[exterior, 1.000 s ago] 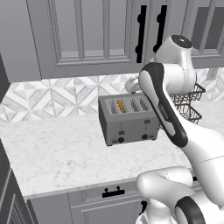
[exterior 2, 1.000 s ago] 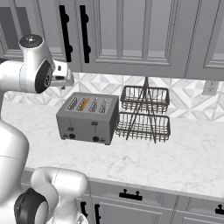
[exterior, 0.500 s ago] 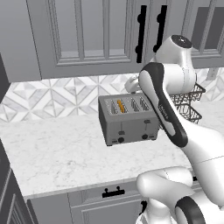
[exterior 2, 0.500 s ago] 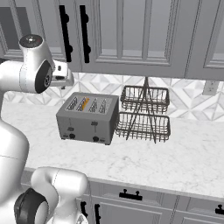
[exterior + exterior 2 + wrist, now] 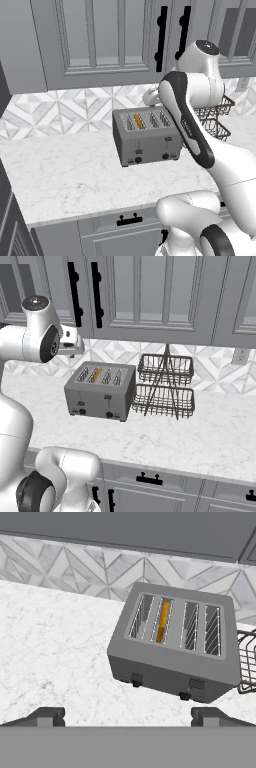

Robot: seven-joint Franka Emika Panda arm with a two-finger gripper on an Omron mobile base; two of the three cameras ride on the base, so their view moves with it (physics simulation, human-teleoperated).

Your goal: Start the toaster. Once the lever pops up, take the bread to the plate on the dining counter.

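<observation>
The grey four-slot toaster [image 5: 147, 137] [image 5: 102, 391] [image 5: 175, 647] stands on the marble worktop near the tiled wall. The bread [image 5: 162, 621] [image 5: 138, 121] [image 5: 96, 375] sits upright in the second slot from the left, with only its orange-brown top edge showing. On the toaster's front face the left lever [image 5: 136, 677] is a small dark tab above a black knob. My gripper [image 5: 128, 716] hovers open above and in front of the toaster, holding nothing, its fingertips [image 5: 47, 716] spread wide. The plate and the dining counter are out of view.
A two-tier wire rack [image 5: 165, 386] [image 5: 215, 117] [image 5: 247, 662] stands just right of the toaster. Grey wall cabinets [image 5: 140, 291] hang above. Bare marble worktop [image 5: 65, 170] stretches left and in front of the toaster, ending at the front edge over drawers.
</observation>
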